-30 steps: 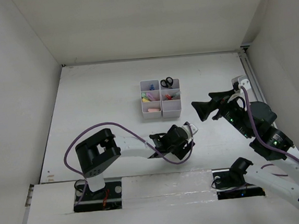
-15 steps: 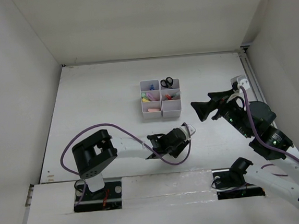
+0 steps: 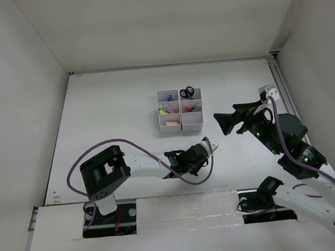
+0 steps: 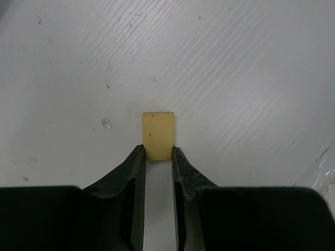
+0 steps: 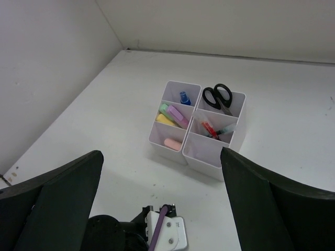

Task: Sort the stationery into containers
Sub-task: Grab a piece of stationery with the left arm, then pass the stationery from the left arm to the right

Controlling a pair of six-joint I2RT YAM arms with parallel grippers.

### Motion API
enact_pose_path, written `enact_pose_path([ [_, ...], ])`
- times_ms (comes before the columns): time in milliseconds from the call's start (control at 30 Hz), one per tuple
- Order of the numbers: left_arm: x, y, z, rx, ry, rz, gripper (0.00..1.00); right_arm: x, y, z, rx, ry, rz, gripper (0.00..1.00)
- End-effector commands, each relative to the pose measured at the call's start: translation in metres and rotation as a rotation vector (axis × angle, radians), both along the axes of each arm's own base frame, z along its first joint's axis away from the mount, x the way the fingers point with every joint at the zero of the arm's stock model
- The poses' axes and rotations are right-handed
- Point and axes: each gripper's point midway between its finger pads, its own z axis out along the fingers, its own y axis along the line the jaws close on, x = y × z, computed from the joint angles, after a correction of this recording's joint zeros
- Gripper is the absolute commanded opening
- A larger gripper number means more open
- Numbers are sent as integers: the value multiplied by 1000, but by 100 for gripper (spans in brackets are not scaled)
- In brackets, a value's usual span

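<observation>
Your left tool [image 4: 157, 152] grips the tan eraser [image 4: 158, 133] at the tabletop [image 3: 107, 107], near of the organiser [image 3: 192, 121]. Your right tool [image 3: 228, 122] hangs spread wide and empty, to the organiser's right.

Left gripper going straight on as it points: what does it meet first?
The left gripper pinches a tan eraser cube at its tips; past that, only white tabletop shows ahead, likely met soon, though depth is unclear.
</observation>
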Motion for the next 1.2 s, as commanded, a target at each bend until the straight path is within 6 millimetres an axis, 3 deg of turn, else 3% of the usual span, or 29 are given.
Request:
enact_pose_path([
  [0,5,16,16,-18,-17,75,0,10,-3,3,69,12,-63,100],
  [33,12,16,47,-99,-65,112,0,13,0,0,75,31,-64,100],
  [100,15,25,72,-187,-107,151,0,22,5,-14,80,93,-76,100],
  [133,21,31,105,-276,-157,195,0,23,10,-13,96,97,-56,100],
  [233,24,52,136,-388,-219,260,0,31,19,-27,133,147,-26,99],
  [267,25,61,161,-465,-250,281,0,27,33,-23,157,139,61,97],
  [300,23,69,160,-467,-270,269,0,24,40,-28,173,146,111,96],
  [333,22,73,169,-498,-285,265,0,24,50,-33,206,179,153,94],
  [367,20,81,186,-553,-310,262,0,22,59,-25,243,155,207,94],
  [433,16,89,189,-571,-333,252,0,10,77,-34,258,186,331,91],
  [467,17,92,200,-606,-345,263,0,9,84,-37,289,218,364,91],
  [533,16,98,207,-628,-363,269,0,-1,98,-27,325,197,449,90],
  [767,21,101,204,-616,-384,292,0,-23,126,-30,384,258,550,79],
  [933,22,104,204,-628,-400,299,0,-22,144,-57,353,328,540,77],
  [1167,18,109,215,-684,-407,296,0,-21,164,-67,349,335,562,72],
])
